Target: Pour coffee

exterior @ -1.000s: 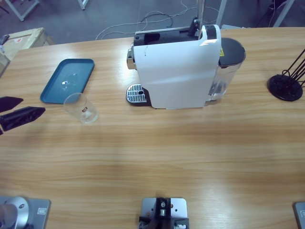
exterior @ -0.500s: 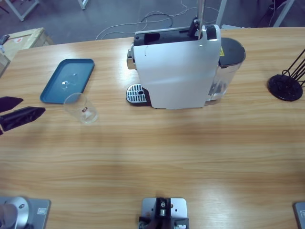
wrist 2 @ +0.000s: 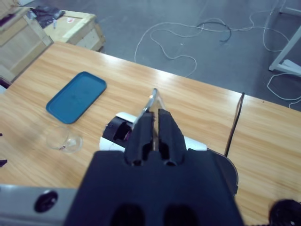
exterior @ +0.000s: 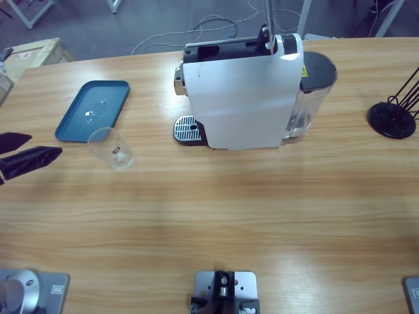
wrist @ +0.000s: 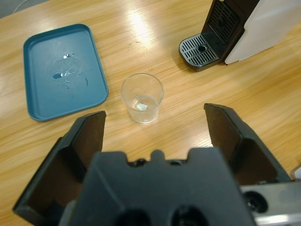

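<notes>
A small clear glass cup (exterior: 112,148) (wrist: 142,98) stands upright on the wood, right of a blue tray (exterior: 91,110) (wrist: 61,70). No tan coffee shows in the cup, only a pale glint at its bottom. My left gripper (exterior: 44,145) (wrist: 155,112) hovers open at the table's left edge, jaws spread wide, short of the cup. The white coffee machine (exterior: 239,91) (wrist 2: 155,141) stands behind the middle, its drip grate (exterior: 186,128) (wrist: 200,49) bare. My right gripper (wrist 2: 153,115) is shut on the machine's raised silver lever (exterior: 268,16) (wrist 2: 153,100), looking down from above.
The tray carries a few water drops. A dark-lidded water tank (exterior: 315,88) sits on the machine's right side. A black wire stand (exterior: 393,118) is at the far right. Wooden crates (wrist 2: 70,28) and cables lie on the floor beyond the table.
The silver lever's top has shifted slightly to the left. The cup, tray and left gripper have not moved.
</notes>
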